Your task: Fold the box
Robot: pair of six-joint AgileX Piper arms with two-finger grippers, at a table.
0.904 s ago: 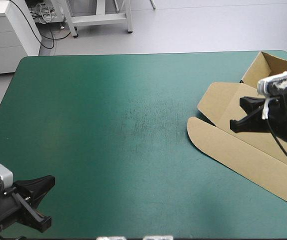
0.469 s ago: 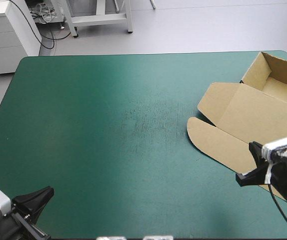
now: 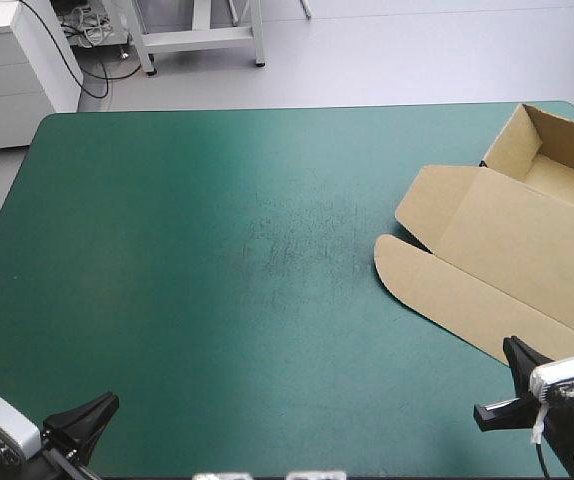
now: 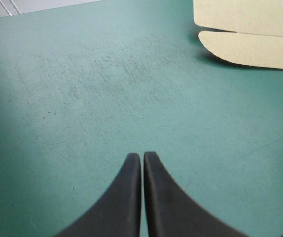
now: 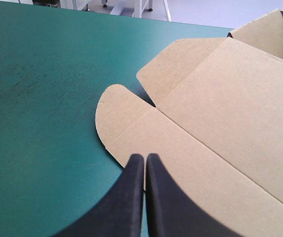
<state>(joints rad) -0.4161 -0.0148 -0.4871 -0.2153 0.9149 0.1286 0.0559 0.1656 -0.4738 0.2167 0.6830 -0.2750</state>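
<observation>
box (image 3: 552, 150): brown, on the right side of the table (image 3: 217, 250), open tray, lid (image 3: 512, 245) flat | left gripper (image 4: 141, 157): pinched together, holding nothing | right gripper (image 5: 144, 157): pinched together, by the lid's near edge

Box (image 3: 507, 240), cut sheet of brown board, part raised, part flat: plain brown all over, fold lines slightly darker, rounded flap same tone.
Teal-green cover (image 3: 167, 250) on table: single colour, faint dark speckled scuff patch (image 3: 287, 235) near middle.
Left gripper (image 4: 142, 158), broad fin-shaped pair: plain black.
Right gripper (image 5: 145, 157): same plain black.
</observation>
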